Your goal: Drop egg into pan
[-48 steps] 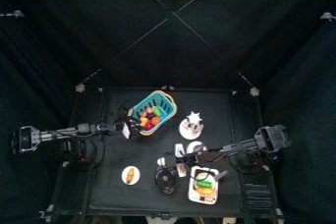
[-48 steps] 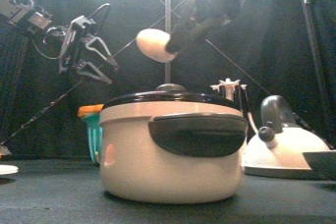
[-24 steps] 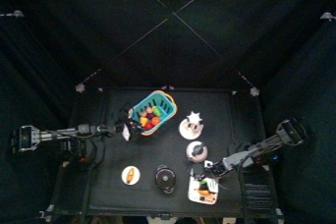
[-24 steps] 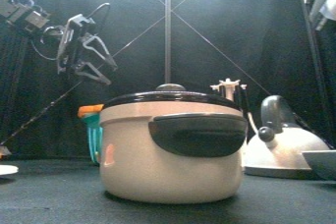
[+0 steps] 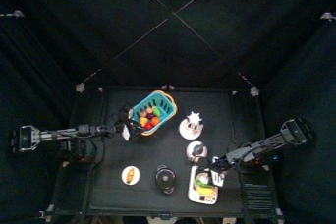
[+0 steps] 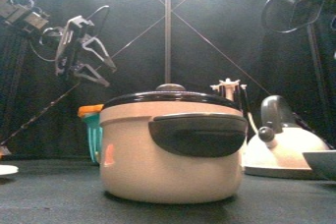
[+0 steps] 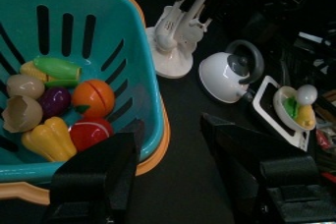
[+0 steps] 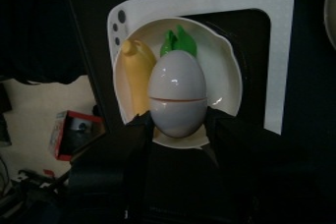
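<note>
Egg point(image 8: 180, 90) clamped in right gripper point(image 8: 180, 120), above pan point(image 8: 223, 71).

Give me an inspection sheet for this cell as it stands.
Surface: black table, nothing spilled.
Job's things: egg between the right hand jaws, above a white pan; pan, yellow and green toy food in it.
Clutter: teal basket of toy food, white cooker, kettle, white rack, small plate with an orange item.
Hands: right hand shut on egg; left hand open, empty, beside the basket.
Cables: cable loops by the left arm, off the table.
Surroundings: black curtains.
</note>
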### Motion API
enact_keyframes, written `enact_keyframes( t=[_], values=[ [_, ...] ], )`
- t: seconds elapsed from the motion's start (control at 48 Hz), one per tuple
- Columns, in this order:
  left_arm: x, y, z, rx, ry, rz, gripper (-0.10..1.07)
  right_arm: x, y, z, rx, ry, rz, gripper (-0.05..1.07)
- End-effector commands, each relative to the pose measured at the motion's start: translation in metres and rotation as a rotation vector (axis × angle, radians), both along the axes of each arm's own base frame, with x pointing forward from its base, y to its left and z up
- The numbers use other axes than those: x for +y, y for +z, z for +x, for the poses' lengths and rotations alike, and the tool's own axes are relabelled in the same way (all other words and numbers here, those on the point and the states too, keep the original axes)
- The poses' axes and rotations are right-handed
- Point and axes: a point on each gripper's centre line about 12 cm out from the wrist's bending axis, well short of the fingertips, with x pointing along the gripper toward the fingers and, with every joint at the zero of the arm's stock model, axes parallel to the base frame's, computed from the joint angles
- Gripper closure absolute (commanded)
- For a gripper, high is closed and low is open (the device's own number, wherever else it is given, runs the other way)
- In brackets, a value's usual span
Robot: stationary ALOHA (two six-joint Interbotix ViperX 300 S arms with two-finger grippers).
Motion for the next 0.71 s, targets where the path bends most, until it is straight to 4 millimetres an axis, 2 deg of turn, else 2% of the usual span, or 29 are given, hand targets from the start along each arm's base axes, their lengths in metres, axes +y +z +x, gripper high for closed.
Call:
enact_keyframes(
  t=[0.0,0.188,0.438,0.521,0.688],
  values=[
    [0.001,0.006,0.002,-0.015,0.004,0.003,0.12,0.0,0.005,0.003,-0.021,-0.006,0.009,0.26],
    [0.001,0.006,0.002,-0.015,0.004,0.003,0.12,-0.002,0.001,0.002,-0.006,-0.012,0.003,0.25],
    [0.001,0.004,0.001,-0.012,0.004,0.002,0.12,-0.004,-0.006,-0.004,0.037,-0.009,-0.007,0.0],
    [0.002,0.004,0.001,-0.011,0.007,0.005,0.12,-0.003,0.0,-0.001,0.021,0.008,-0.011,-0.01],
    [0.002,0.006,0.0,-0.017,0.011,0.009,0.12,-0.007,0.02,0.016,-0.1,0.055,-0.09,-0.01]
  ],
)
